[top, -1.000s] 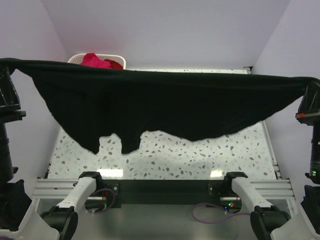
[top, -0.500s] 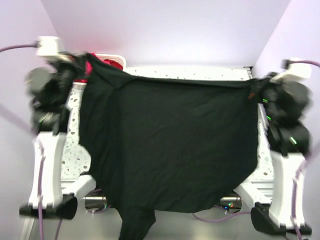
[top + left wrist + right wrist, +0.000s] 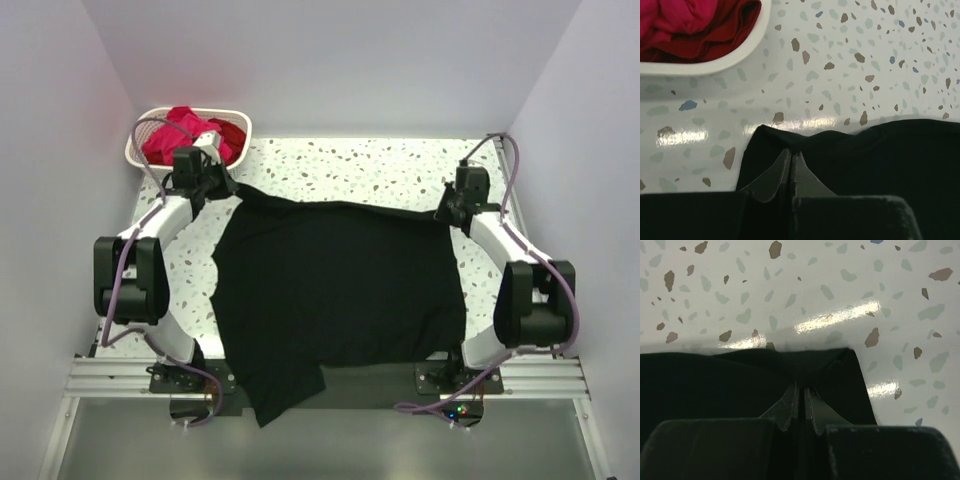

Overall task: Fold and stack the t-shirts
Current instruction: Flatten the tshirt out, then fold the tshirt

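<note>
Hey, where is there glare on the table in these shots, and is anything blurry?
Top external view: sharp, no motion blur. Left wrist view: glare streaks on the table just beyond the black t-shirt. Right wrist view: similar streaks, also sharp.

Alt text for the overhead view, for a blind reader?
A black t-shirt lies spread on the speckled table, far corners pinched by the left claw and right claw. A white basket of pink shirts sits far left.
</note>
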Motion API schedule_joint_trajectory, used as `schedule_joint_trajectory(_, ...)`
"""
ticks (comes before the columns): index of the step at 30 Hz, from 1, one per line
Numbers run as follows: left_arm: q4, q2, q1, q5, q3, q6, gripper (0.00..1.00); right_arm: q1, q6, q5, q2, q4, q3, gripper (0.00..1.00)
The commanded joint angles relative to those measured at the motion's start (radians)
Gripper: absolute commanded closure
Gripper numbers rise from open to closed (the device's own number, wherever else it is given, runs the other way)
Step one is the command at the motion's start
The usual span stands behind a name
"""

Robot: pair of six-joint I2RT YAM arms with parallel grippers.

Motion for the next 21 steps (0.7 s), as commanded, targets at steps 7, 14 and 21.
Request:
schedule_joint_trajectory(7,0.09,0.194,0.008,0.077,0.224,-0.081,1.0,-0.002,-0.071,0.016,0.266,0.08,0.253,1.0)
schedule_joint_trajectory(14,-0.044,0.087,0.011,0.029,0.207,-0.107,1.0,-0.03,-0.074,0.037,0.283,-0.121,0.388,1.0)
schedule_joint_trajectory(21,-0.137,-0.066,0.011,0.014,0.106,-0.169,1.0,-0.035,-0.063,0.073,0.216,-0.228,0.347,1.0)
